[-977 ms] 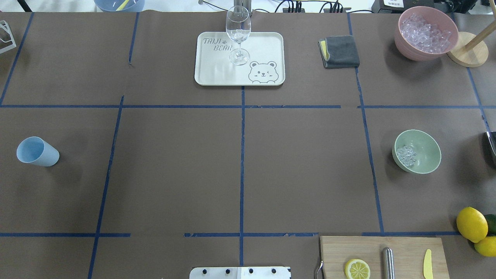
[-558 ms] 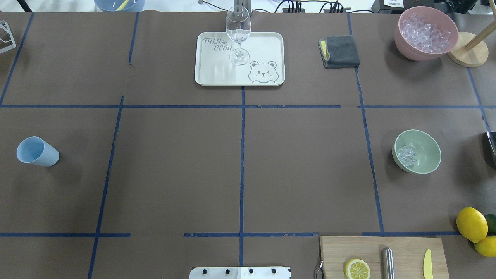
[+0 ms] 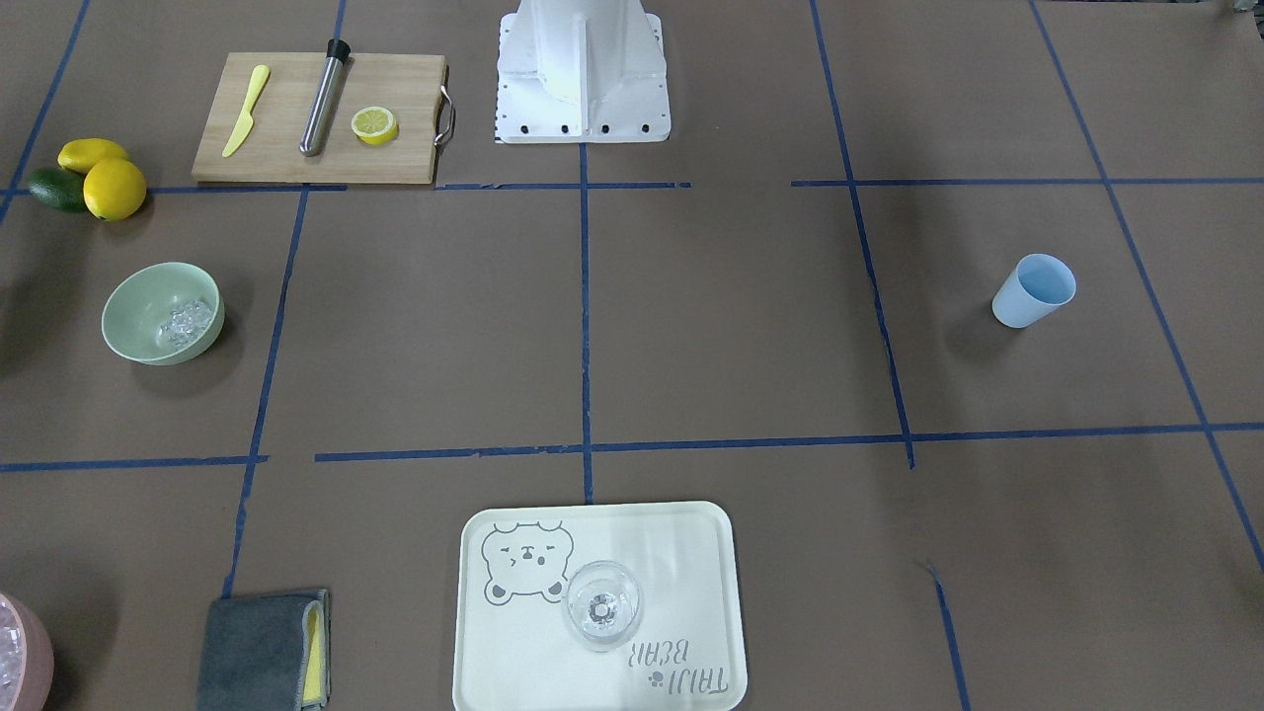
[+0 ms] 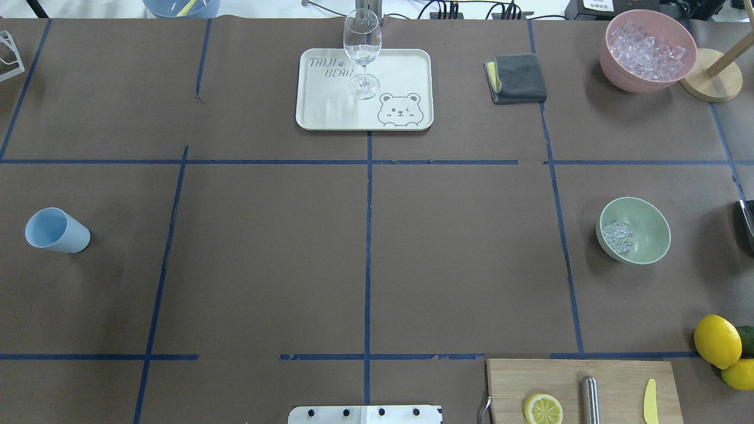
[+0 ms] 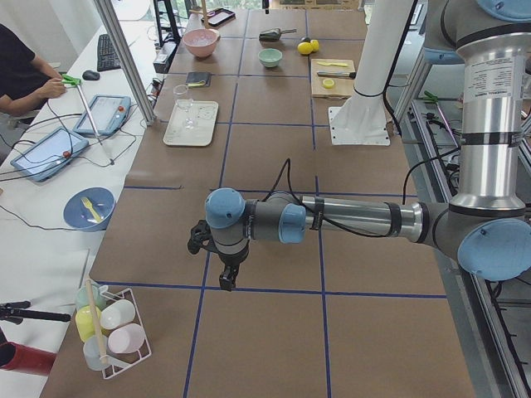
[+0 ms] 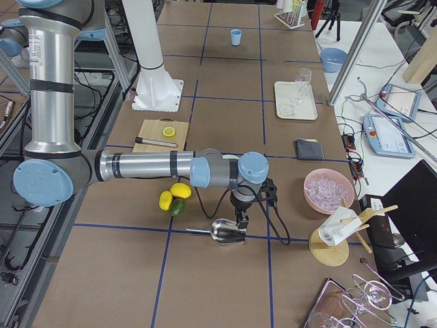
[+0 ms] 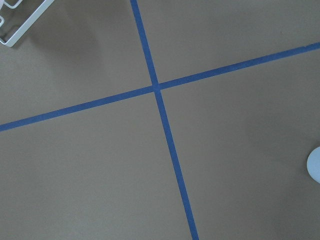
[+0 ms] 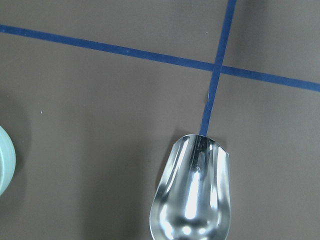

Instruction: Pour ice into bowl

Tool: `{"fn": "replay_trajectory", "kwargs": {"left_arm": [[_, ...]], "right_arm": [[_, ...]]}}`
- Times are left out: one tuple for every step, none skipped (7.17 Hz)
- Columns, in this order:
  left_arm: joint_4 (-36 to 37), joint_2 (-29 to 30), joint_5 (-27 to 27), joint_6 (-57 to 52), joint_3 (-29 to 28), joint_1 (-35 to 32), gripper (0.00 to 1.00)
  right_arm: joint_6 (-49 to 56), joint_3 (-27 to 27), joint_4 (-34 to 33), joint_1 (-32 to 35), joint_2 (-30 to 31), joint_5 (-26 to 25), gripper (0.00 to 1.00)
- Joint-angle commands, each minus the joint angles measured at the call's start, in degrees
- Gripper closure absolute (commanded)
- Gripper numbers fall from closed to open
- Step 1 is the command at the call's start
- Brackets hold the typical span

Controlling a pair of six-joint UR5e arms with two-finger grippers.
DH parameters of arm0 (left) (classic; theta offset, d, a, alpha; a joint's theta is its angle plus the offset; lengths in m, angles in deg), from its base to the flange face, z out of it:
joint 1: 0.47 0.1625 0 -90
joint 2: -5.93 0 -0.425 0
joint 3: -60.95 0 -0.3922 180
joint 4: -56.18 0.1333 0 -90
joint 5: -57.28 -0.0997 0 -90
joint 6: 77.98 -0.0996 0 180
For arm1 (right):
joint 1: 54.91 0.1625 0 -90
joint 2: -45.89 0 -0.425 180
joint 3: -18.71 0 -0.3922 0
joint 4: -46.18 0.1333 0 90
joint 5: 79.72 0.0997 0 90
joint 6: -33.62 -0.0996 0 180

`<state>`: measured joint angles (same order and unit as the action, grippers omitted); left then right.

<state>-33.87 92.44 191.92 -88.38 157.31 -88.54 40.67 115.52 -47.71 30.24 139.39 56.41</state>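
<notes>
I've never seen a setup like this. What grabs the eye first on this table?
Probably the clear stemmed wine glass standing on the cream bear-printed tray at the far middle of the table. Next, the round pale mint-green bowl on the robot's right, holding a small cluster of clear ice cubes, and the shiny metal scoop near it.

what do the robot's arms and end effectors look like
The left arm and right arm are silver tubes with grey joints and round light blue caps. A black cable loops along each forearm. The left end effector and right end effector are black.
</notes>
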Motion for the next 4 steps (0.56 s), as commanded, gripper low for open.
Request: {"fn": "replay_trajectory", "kwargs": {"left_arm": [[-0.04,0.40,-0.08,0.03,-0.38,0.09,0.00],[0.13,0.93,-0.43,0.03,-0.47,0.09,0.00],[0.22,1.28,-0.43,0.20,-0.47,0.09,0.00],[0.48,1.81,-0.35,0.29,-0.47,0.09,0.00]], "right_arm": [[-0.01,-0.29,-0.07,1.07,-0.16,0.36,0.00],[-0.01,-0.30,-0.33,1.07,-0.25,0.54,0.00],[-0.01,-0.56,-0.33,1.07,-0.25,0.54,0.00],[-0.01,-0.56,-0.33,1.07,-0.25,0.63,0.00]]}}
